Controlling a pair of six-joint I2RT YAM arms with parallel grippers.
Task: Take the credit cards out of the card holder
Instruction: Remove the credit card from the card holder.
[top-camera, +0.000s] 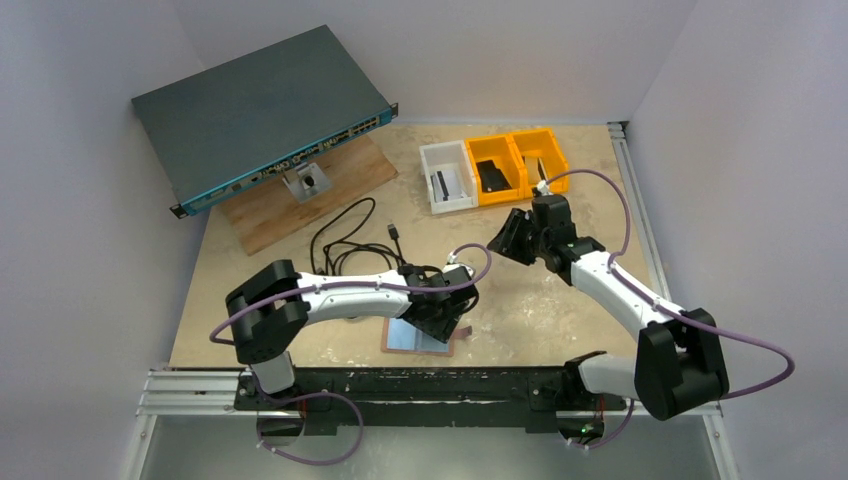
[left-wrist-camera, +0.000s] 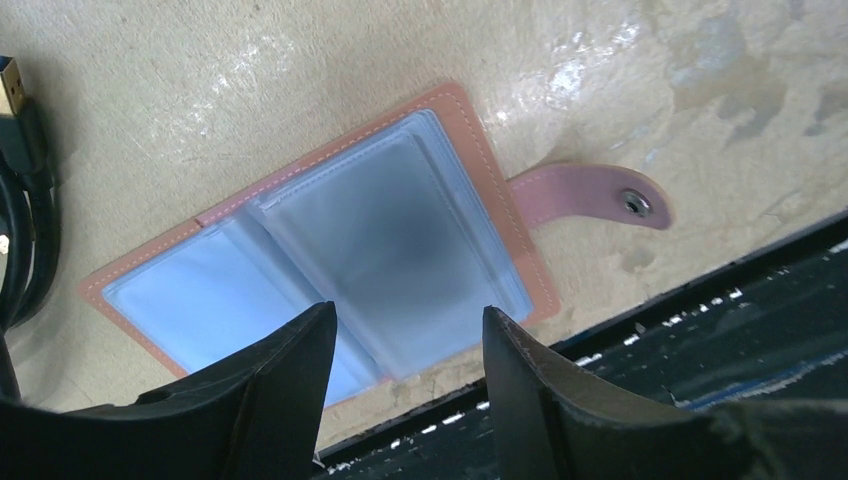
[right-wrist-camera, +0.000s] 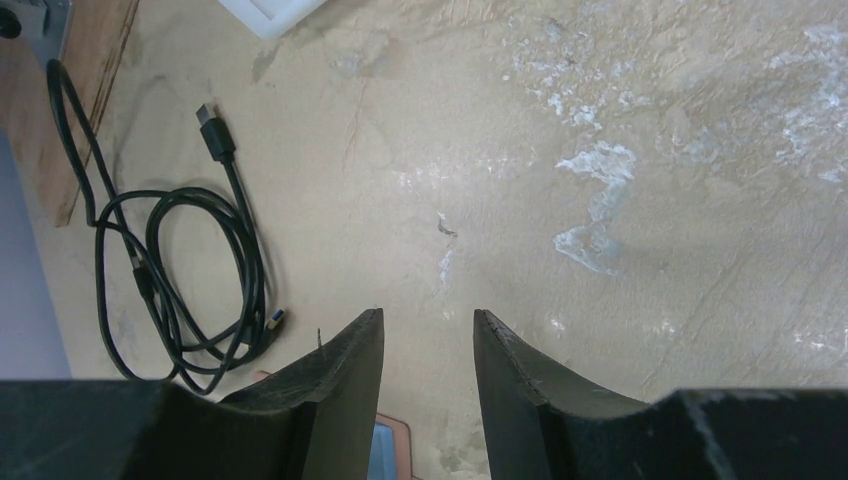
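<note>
the card holder (left-wrist-camera: 330, 270) lies open and flat on the table (top-camera: 540, 300), close to its near edge, snap tab (left-wrist-camera: 590, 195) spread out to one side. the left gripper (left-wrist-camera: 405, 350) hovers just above it with its fingers parted and nothing between them, the right-hand clear pocket framed in the gap. a dark grey shape shows through that pocket, likely one of the credit cards (left-wrist-camera: 400, 245); whether another sits behind it cannot be told. the step in hand looks like lining up for a pull, with no card out of this pocket yet. next the left fingers need to come down on the pocket's open edge and pinch the card alone, not the plastic sleeve, then slide it out along the pocket. the right gripper (right-wrist-camera: 428, 345) hangs over bare table, well apart from the holder, fingers parted and empty; it may be needed to pin the leather down. room is tight toward the black rail (left-wrist-camera: 700, 330) at the near edge, and a coiled cable (top-camera: 350, 240) lies just beyond the holder; the table toward the bins (top-camera: 490, 170) is free.
</note>
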